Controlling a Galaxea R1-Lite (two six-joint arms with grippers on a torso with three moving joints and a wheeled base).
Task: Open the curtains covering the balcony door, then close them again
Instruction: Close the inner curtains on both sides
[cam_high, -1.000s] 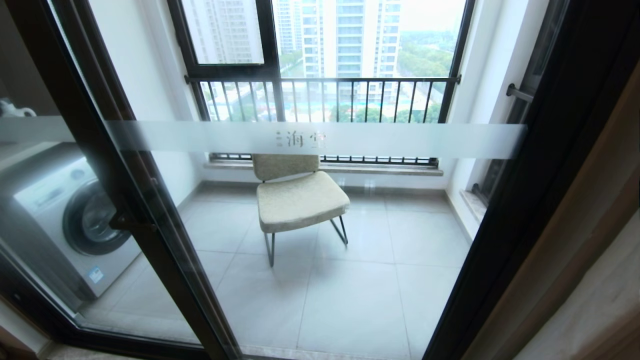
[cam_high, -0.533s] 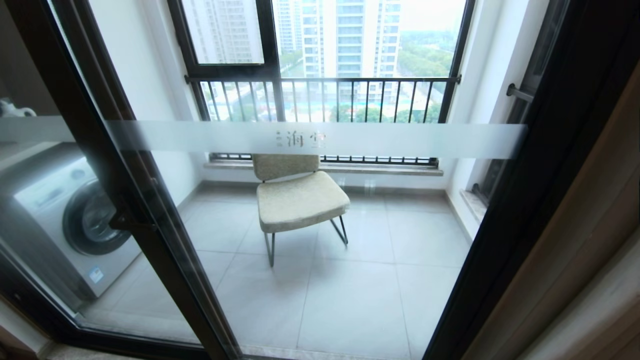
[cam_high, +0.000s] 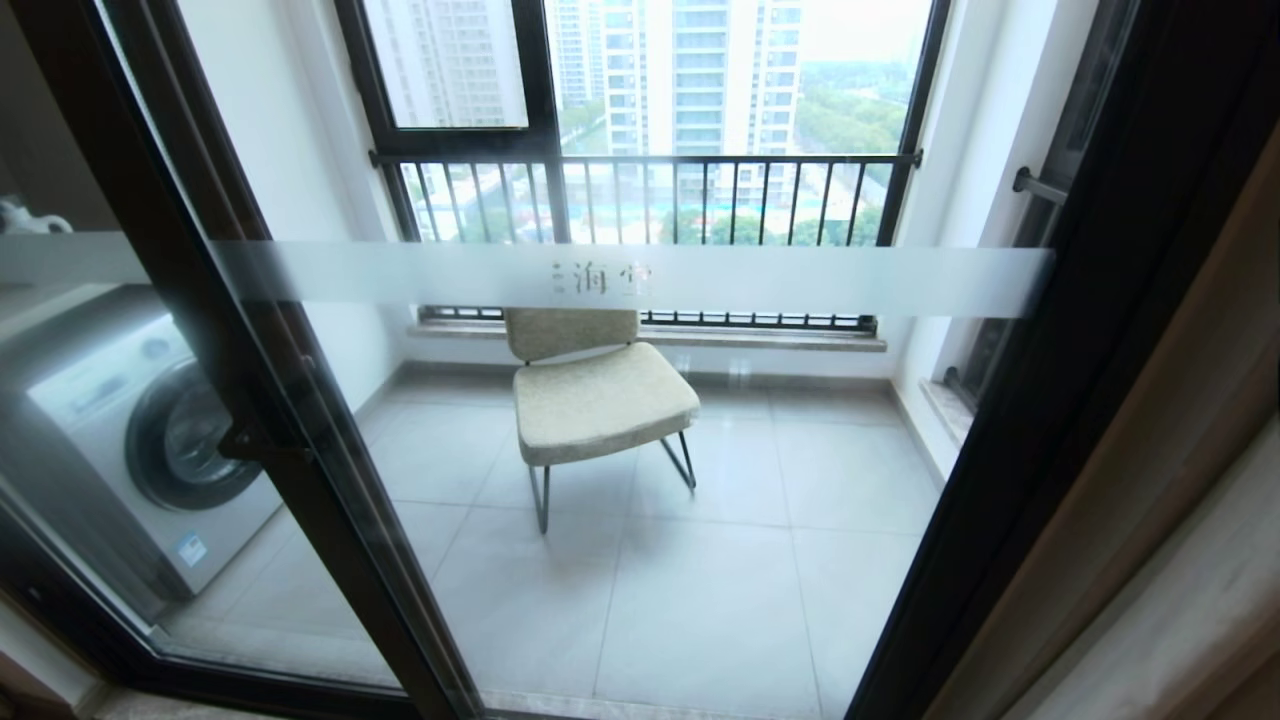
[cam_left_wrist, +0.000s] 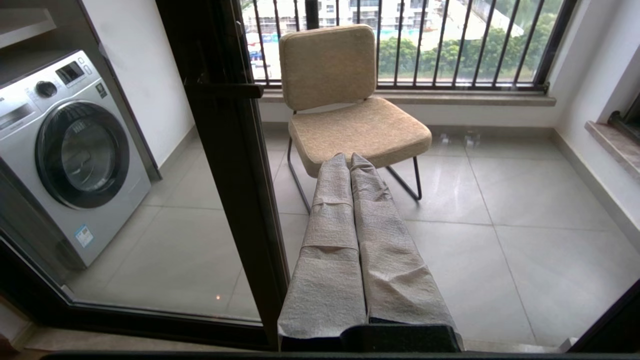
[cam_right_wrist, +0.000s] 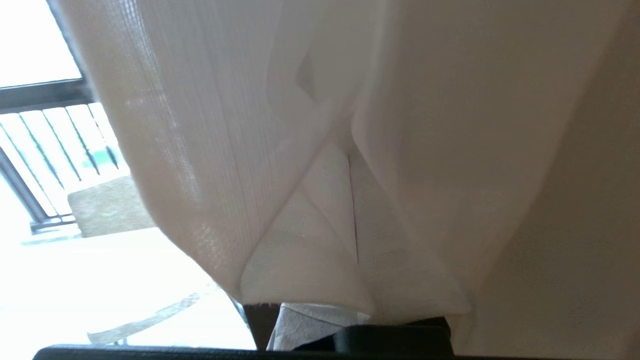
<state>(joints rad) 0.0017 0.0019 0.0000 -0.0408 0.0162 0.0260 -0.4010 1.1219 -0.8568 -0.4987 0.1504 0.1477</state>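
The balcony door (cam_high: 800, 280) fills the head view: black-framed glass with a frosted white band, uncovered. The curtains (cam_high: 1190, 610) show there only as beige fabric at the right edge. In the right wrist view the white sheer (cam_right_wrist: 225, 125) lies draped over my right gripper (cam_right_wrist: 347, 145), which is shut, with the fabric's folds drawn in to its tips. The thicker beige layer (cam_right_wrist: 575, 225) hangs beside it. My left gripper (cam_left_wrist: 350, 159) is shut and empty, with its cloth-covered fingers (cam_left_wrist: 330, 235) pointing through the glass toward the chair. Neither gripper shows in the head view.
Behind the glass stand a beige chair (cam_high: 600, 400) and a washing machine (cam_high: 140, 440) on the left. A barred window (cam_high: 640, 190) closes the balcony's far side. The door's black middle post (cam_high: 300, 480) carries a handle (cam_high: 250, 440).
The beige fabric at the lower right edge of the head view has shifted slightly back and forth. Door, chair and camera have stayed still.
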